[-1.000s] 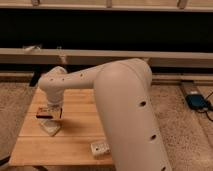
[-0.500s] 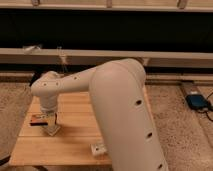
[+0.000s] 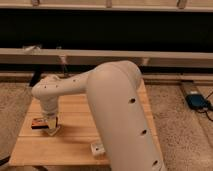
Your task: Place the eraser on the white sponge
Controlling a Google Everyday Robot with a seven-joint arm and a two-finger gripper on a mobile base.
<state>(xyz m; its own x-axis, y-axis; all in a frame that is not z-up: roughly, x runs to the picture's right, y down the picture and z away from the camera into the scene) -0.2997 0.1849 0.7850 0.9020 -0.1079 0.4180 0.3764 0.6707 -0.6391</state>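
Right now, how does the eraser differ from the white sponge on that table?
Colour: the eraser is dark red-brown and black, while the white sponge is pale.
Place: the eraser is held above the left part of the wooden table, in the pincer. The white sponge lies near the front edge, well apart from the pincer.
Both are small.
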